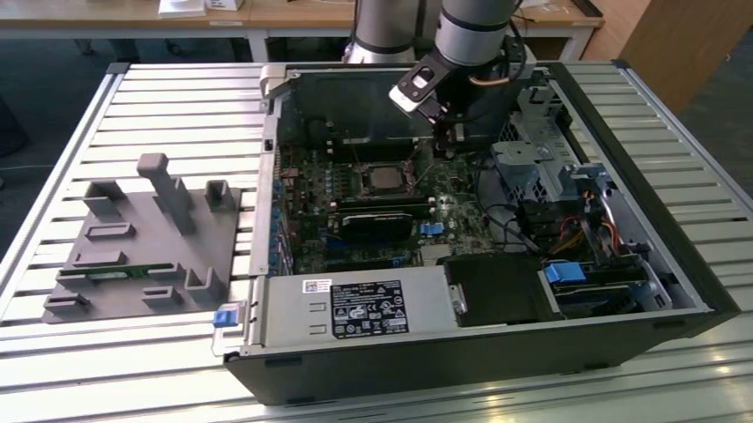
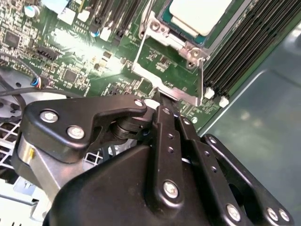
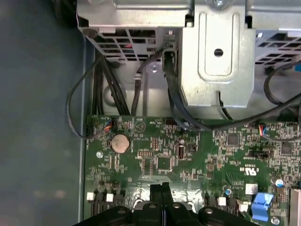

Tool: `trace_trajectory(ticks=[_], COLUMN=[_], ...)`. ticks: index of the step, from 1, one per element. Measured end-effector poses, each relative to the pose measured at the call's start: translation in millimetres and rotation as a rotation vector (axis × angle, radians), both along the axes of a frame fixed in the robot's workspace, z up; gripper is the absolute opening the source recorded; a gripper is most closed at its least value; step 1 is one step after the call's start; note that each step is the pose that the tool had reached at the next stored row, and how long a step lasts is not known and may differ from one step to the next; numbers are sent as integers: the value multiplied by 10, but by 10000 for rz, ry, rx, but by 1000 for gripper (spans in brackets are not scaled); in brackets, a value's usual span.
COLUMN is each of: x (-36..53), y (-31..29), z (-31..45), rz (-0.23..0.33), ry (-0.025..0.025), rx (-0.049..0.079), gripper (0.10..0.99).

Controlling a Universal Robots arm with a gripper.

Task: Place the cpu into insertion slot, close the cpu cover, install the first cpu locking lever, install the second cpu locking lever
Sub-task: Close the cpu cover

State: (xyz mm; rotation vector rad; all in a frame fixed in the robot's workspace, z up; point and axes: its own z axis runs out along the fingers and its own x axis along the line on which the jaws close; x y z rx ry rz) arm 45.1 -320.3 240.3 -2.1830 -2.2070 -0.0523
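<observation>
Fingers (image 2: 164,123) together at cpu cover (image 2: 176,92) — cpu (image 2: 197,14) in insertion slot (image 2: 184,36)

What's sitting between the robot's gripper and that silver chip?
In the second wrist view, the cpu cover, a silvery frame standing open, lies between the gripper and the cpu. Green board shows through its window.

I see a grey fixture tray (image 1: 132,254) on the slatted table (image 1: 176,97) beside the open computer case (image 1: 471,363); a coin battery (image 3: 120,142) sits inside.
</observation>
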Motion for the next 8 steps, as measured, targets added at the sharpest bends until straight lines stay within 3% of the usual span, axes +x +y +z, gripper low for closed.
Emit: trace_trajectory(ticks=[8], x=[-111], y=[-8], z=[-3], rz=[1], ry=[0], rx=[0], gripper=[106])
